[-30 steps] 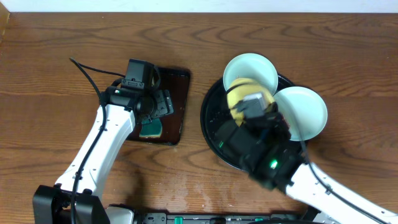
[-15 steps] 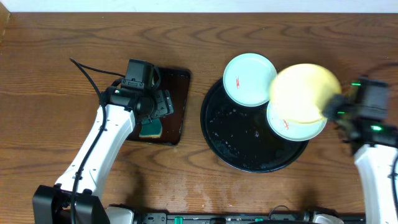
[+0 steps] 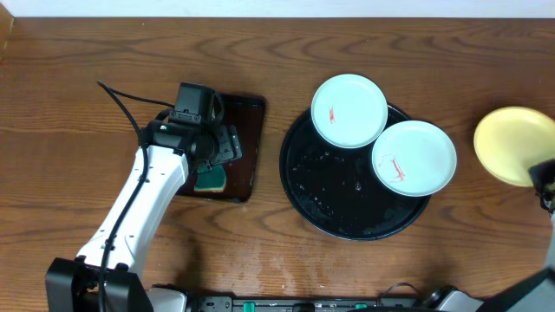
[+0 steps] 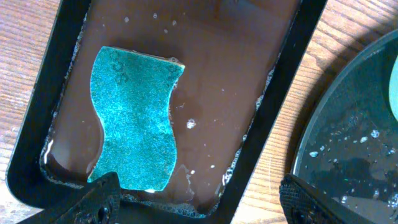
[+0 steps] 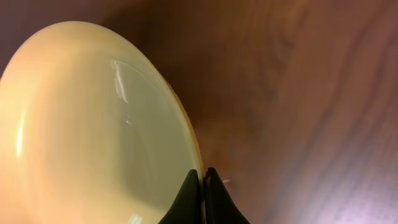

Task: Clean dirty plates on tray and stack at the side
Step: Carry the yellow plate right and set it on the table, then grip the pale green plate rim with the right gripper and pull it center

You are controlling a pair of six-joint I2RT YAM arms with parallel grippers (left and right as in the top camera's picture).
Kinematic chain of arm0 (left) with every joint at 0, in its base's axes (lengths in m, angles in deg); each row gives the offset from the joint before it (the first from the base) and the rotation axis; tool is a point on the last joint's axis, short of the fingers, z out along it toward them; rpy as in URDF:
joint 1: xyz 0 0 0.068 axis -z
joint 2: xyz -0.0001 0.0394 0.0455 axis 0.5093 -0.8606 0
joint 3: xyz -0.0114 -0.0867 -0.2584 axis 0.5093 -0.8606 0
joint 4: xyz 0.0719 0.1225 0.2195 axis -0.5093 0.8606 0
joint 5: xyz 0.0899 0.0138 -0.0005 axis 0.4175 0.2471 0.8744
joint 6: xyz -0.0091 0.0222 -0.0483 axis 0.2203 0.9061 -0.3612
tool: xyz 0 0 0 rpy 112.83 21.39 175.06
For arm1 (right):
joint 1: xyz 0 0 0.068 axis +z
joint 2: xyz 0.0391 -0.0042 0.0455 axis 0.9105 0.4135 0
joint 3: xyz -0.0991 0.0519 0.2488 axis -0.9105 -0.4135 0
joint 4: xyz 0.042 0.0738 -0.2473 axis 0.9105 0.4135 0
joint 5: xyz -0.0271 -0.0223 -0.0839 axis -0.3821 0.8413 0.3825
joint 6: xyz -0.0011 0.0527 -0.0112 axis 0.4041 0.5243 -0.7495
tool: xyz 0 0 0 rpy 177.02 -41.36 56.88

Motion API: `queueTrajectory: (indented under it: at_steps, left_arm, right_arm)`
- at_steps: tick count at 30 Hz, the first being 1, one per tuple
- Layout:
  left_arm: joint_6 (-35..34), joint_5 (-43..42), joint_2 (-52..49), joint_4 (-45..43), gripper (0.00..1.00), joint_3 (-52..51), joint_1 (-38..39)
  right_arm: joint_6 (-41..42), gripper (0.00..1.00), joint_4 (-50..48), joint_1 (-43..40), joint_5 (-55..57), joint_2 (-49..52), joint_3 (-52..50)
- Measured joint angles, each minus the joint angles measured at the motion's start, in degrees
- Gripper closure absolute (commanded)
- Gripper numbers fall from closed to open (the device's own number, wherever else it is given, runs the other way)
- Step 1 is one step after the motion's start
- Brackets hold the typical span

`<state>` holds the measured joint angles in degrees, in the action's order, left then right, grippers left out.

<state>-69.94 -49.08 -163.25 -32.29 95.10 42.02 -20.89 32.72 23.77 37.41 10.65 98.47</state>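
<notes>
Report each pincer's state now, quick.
Left pincer: open, empty, above the brown tray with the sponge.
Right pincer: shut on the rim of the yellow plate.

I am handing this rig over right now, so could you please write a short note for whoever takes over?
Left gripper: open, hovering over the sponge in the wet brown tray.
Right gripper: shut on the rim of the yellow plate, out to the right of the black tray.
White plates: both on the black tray, each with red smears.
Done: the yellow plate is off the black tray, and no smears show on it.
Left: set it down at the side, wipe both white plates, stack them on it.
</notes>
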Motion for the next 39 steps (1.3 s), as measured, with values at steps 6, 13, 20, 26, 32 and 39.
queueTrajectory:
  at_steps: [6, 13, 20, 26, 32, 39]
  left_arm:
    - [0.00, -0.02, 0.00, 0.00, 0.18, 0.00, 0.00]
    - [0.00, 0.00, 0.00, 0.02, 0.18, 0.00, 0.00]
    - [0.00, -0.02, 0.00, 0.02, 0.18, 0.00, 0.00]
    - [0.00, -0.02, 0.00, 0.02, 0.18, 0.00, 0.00]
    - [0.00, -0.02, 0.00, 0.00, 0.18, -0.02, 0.00]
    - [0.00, -0.02, 0.00, 0.00, 0.18, 0.00, 0.00]
  right_arm:
    - [-1.38, 0.96, -4.04, -0.24, 0.39, 9.49, 0.00]
    - [-6.67, 0.46, -7.02, 0.24, -6.58, 9.99, 0.00]
    - [-11.76, 0.50, -3.67, 6.54, -16.44, -1.46, 0.20]
    - [-14.23, 0.50, 4.96, 20.94, -12.11, -6.25, 0.55]
    - [-13.81, 0.48, 4.15, 31.69, 3.28, -1.44, -1.27]
    - [-13.68, 0.88, -0.52, 32.30, 9.68, 9.22, -2.58]
